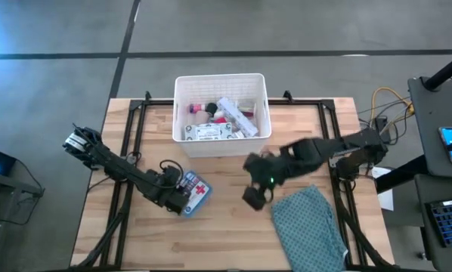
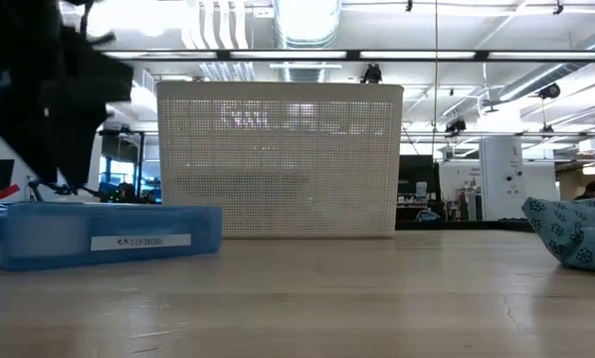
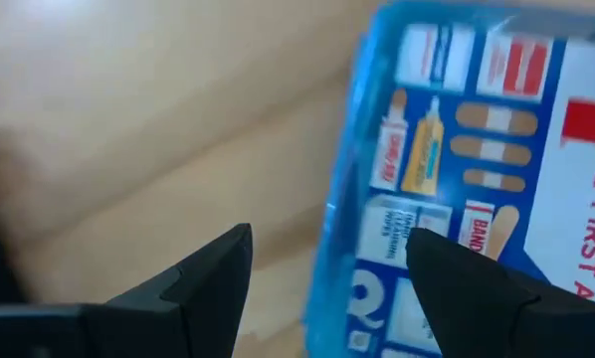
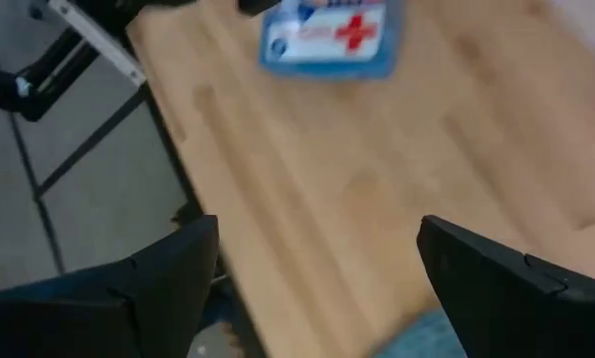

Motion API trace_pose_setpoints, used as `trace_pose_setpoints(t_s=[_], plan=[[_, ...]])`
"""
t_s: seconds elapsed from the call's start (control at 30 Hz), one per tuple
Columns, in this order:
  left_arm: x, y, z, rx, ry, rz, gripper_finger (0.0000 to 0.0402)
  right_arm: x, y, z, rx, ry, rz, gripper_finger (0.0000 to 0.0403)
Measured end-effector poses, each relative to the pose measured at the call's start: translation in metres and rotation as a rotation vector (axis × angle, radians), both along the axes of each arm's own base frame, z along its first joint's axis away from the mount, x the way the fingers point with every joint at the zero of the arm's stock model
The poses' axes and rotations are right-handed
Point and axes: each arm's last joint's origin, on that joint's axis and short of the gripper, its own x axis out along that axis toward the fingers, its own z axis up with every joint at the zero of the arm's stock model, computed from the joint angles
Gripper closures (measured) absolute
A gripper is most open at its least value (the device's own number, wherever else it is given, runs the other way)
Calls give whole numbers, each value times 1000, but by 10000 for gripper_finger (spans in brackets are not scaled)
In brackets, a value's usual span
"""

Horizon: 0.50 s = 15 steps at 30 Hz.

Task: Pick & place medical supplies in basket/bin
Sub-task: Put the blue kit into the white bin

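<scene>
So the flat blue plastic first-aid box with the red cross (image 1: 195, 190) is lying on the pale wooden slatted table (image 1: 233, 227), well short of the white perforated plastic basket (image 1: 182, 106), which is already loaded with bottles, tubes and a flat packet, so this looks like the last supply left out. The left gripper (image 3: 327, 264) is moving right at the box's edge with its fingers spread partway; one finger (image 3: 457, 273) is seen over the printed lid and the other out over bare wood, so the edge is straddled but nothing is clamped yet, probably lined up that way for a pinch on the rim. The right gripper (image 4: 317, 264) is held wide open and empty above the table beside the teal patterned cloth (image 1: 309, 223), likely on its way to the box.
</scene>
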Motion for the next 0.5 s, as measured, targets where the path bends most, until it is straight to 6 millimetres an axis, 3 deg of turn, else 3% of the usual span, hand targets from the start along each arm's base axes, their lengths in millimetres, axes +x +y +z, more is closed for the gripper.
trace_pose_setpoints(t_s=[0.1,0.2,0.37,0.5], plan=[[-2,0,-17,-64,-44,-3,156,4,20,-13,48,2,-17,74],[-2,-2,-30,-147,-121,-16,156,19,32,-42,114,-20,-69,74],[4,-7,-34,-282,-302,-23,156,43,38,-106,227,-48,-195,74],[3,-9,-29,-309,-328,-48,156,43,39,-165,277,30,-306,74]])
